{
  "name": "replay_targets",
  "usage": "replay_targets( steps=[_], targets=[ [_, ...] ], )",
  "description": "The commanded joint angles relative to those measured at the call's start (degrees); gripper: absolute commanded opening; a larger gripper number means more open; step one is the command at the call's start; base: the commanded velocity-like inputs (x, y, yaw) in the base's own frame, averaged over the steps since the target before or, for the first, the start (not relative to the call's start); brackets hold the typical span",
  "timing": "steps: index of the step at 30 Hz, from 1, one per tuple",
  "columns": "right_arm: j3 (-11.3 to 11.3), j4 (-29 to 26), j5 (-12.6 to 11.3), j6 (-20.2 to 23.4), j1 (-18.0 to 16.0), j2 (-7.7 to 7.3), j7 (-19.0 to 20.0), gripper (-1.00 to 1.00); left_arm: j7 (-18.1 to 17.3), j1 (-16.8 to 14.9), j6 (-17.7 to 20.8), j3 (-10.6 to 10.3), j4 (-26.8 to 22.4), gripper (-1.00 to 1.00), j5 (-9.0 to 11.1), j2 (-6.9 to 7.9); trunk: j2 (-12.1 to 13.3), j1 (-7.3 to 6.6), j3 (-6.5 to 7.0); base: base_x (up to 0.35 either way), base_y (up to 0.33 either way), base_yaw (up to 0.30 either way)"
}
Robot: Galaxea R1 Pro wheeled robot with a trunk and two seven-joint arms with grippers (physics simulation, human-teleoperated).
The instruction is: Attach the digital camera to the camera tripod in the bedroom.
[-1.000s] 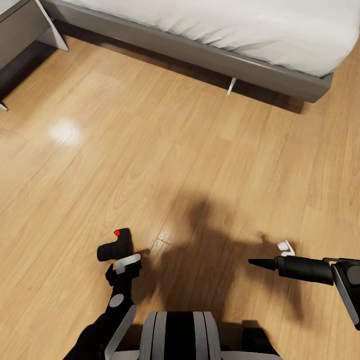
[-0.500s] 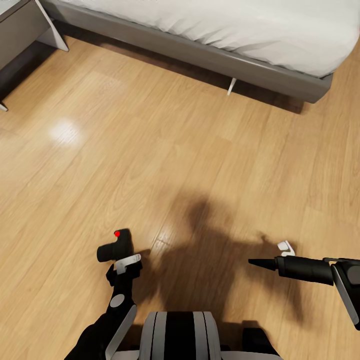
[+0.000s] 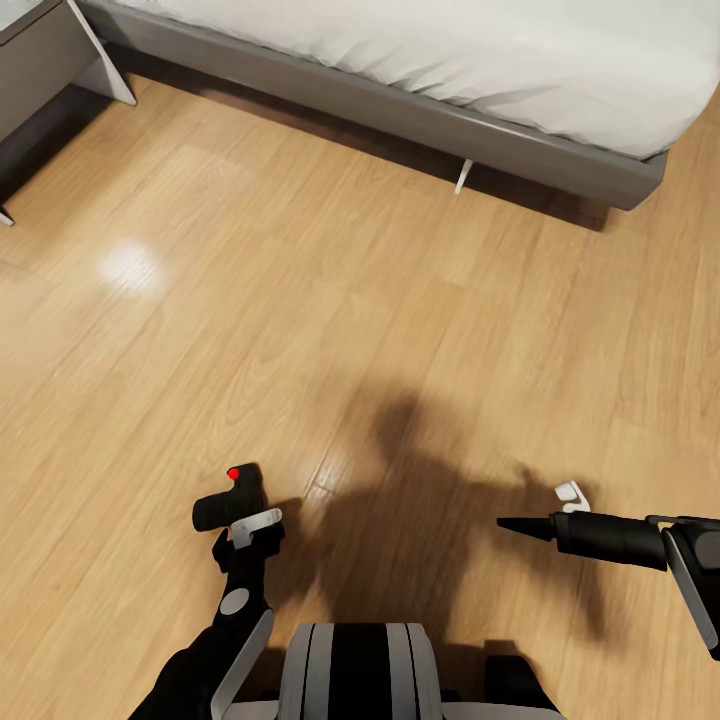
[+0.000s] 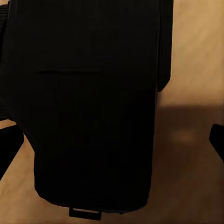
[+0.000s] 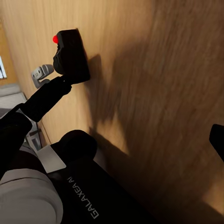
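Note:
The digital camera (image 3: 230, 497), black with a red dot on its hump, lies on the light wood floor just ahead of my left gripper (image 3: 246, 528). In the left wrist view its dark body (image 4: 88, 102) looms very close, and a black fingertip (image 4: 217, 140) stands well off to its side, so that gripper is open. My right gripper (image 3: 520, 526) points toward the left arm, low over the floor; one fingertip (image 5: 217, 140) sits at the frame edge, open and holding nothing. The right wrist view looks across at the camera (image 5: 70, 55) and the left arm. The camera tripod is out of view.
A grey bed frame (image 3: 400, 110) with a white mattress (image 3: 480, 50) runs across the far side. A grey cabinet (image 3: 40, 60) stands at the far left. Bare wood floor (image 3: 350, 300) lies between me and the bed. My trunk (image 3: 358, 670) is at the near edge.
The bed and floor have slid slightly in the head view, so my head camera moved. The digital camera now sits a touch closer to my left gripper. Both arms hold the same pose.

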Motion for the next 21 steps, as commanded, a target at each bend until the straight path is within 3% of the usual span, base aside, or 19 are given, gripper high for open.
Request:
replay_targets(
  steps=[1, 9, 10, 21],
  targets=[
    [-0.01, 0.00, -0.21, 0.46, 0.00, -0.01, 0.02, 1.00, 0.27, -0.04, -0.47, -0.20, 0.03, 1.00, 0.62, 0.03, -0.01, -0.01, -0.03, 0.001, 0.000, 0.000],
    [-0.01, 0.00, -0.23, 0.46, 0.02, -0.01, 0.02, 1.00, 0.29, -0.03, -0.53, -0.06, 0.06, 1.00, 0.75, 0.09, -0.01, -0.01, -0.03, 0.000, 0.000, 0.000],
    [-0.01, 0.00, -0.23, 0.46, 0.03, -0.01, 0.01, 1.00, 0.32, -0.03, -0.55, -0.02, 0.10, -1.00, 0.76, 0.07, -0.01, -0.01, -0.03, 0.000, 0.000, 0.000],
    [-0.01, 0.00, -0.23, 0.46, 0.00, -0.01, 0.02, 1.00, 0.73, -0.03, -0.55, 0.06, 0.13, -1.00, 0.87, 0.04, -0.01, -0.01, -0.03, 0.000, 0.000, 0.000]
  ],
)
